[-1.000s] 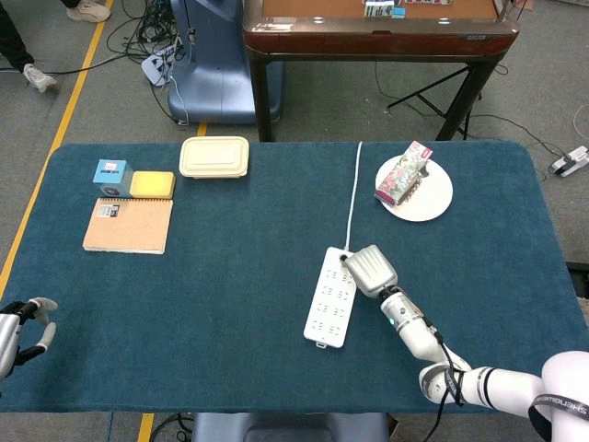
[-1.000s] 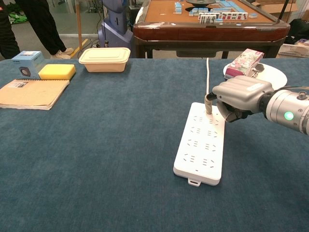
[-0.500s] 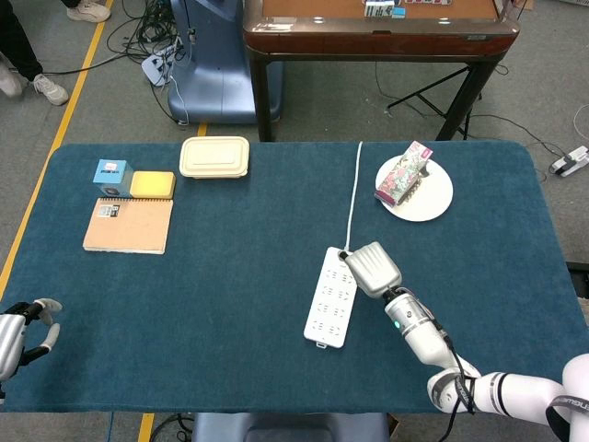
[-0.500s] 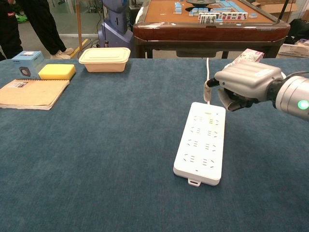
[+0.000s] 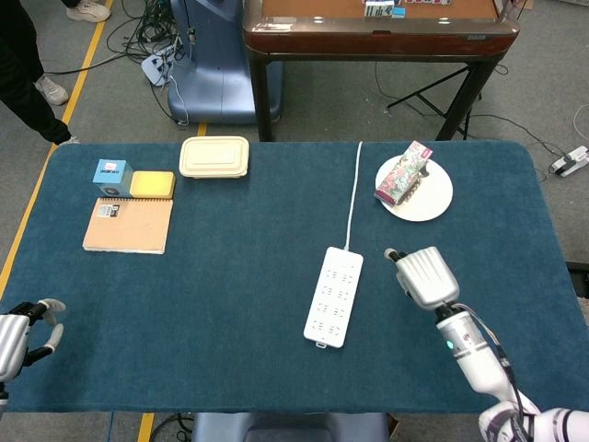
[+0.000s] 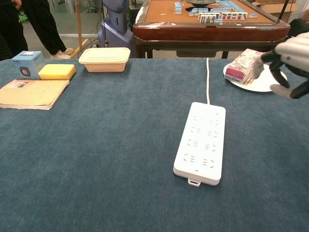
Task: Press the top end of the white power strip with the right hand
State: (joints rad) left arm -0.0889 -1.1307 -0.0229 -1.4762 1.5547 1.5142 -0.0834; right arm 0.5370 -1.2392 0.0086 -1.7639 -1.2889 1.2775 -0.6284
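1. My right hand (image 5: 425, 276) hangs above the blue desk (image 5: 230, 276), off to the right of the white power strip (image 5: 335, 296) and clear of it; nothing is in it, and its fingers are curled partly inward with gaps between them.
2. In the chest view the same hand sits at the right edge of the picture, in front of the white plate (image 6: 263, 82), with its pale fingertips (image 6: 273, 57) pointing left.
3. The white power strip lies flat near the middle of the desk, its long side running away from me and slightly tilted; its top end is the far one, where the white cable (image 5: 353, 198) leaves it and runs to the back edge of the desk.
4. Nothing touches the strip.
5. My left hand (image 5: 23, 333) is at the near left corner of the desk, low in the head view; it holds nothing and its fingers are bent but apart.
6. On the white plate at the far right lies a flowered packet (image 5: 403, 175).
7. At the far left a brown notebook (image 5: 127, 225) lies flat, with a yellow sponge (image 5: 152, 184) and a small blue box (image 5: 111, 175) just behind it.
8. A cream lidded food box (image 5: 214, 157) sits near the back edge, to the right of the sponge.
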